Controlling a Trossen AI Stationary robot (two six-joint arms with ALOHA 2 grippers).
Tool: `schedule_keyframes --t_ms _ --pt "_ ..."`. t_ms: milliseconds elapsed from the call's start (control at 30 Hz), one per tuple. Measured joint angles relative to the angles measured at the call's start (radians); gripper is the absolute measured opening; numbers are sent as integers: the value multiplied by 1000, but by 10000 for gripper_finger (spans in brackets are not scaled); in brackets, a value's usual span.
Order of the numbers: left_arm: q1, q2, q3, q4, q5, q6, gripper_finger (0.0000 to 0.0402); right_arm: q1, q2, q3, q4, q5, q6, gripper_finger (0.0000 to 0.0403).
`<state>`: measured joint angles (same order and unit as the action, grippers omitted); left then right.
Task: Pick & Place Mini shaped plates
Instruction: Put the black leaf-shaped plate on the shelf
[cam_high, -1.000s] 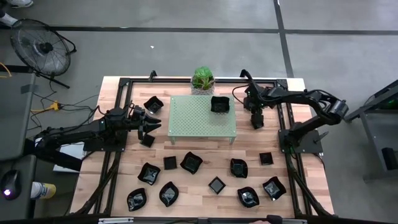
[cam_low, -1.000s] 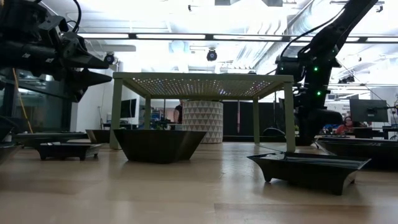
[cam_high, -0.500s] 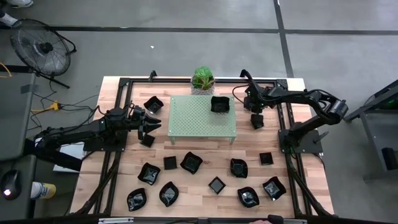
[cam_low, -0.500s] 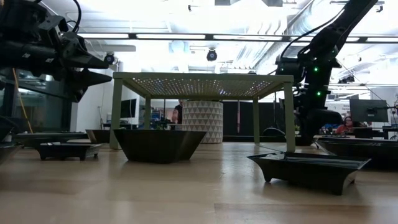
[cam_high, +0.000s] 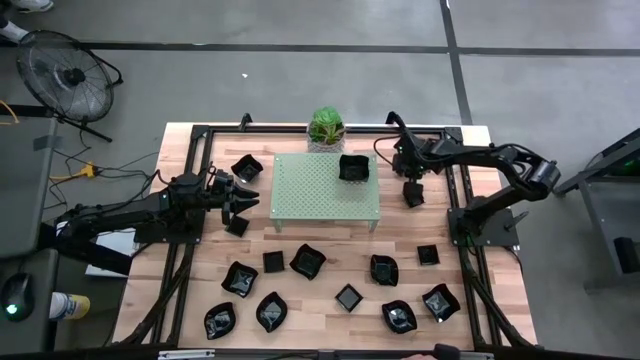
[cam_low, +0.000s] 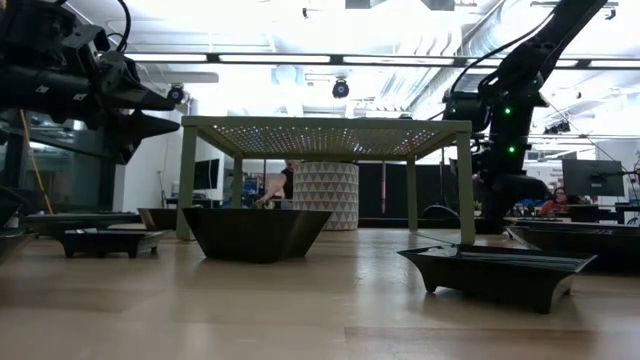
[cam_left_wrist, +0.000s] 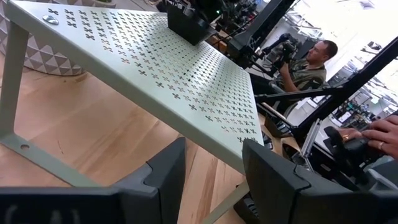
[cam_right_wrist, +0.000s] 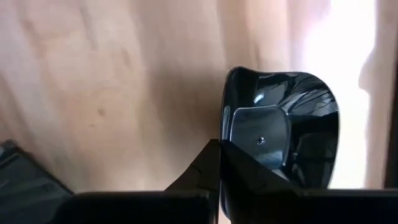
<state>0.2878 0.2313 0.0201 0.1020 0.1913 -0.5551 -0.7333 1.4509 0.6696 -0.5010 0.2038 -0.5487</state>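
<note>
One mini plate (cam_right_wrist: 283, 127) sits clamped in my right gripper (cam_high: 413, 186) at the rack's (cam_high: 310, 195) 3 o'clock side; left gripper (cam_high: 243, 197) waits, fingers apart, at its 9 o'clock.

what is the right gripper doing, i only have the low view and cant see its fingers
observer: the right gripper is shut on the rim of a plate, just right of the rack
operator: anything on top of the rack
observer: one other plate, at the corner nearest the right gripper
operator: is the left gripper holding anything
observer: no, the left gripper is open and empty, left of the rack
</note>
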Motion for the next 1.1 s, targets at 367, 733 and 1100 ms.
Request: schedule_keyframes --t_ms 367,733,1100 --pt "0 0 0 0 0 0 156 0 -26 84 -89 45 55 1" --pt "0 0 0 0 -3 0 156 39 -193 168 -256 54 105 0" --pt "0 0 0 0 -3 0 156 184 -249 422 -506 8 36 0"
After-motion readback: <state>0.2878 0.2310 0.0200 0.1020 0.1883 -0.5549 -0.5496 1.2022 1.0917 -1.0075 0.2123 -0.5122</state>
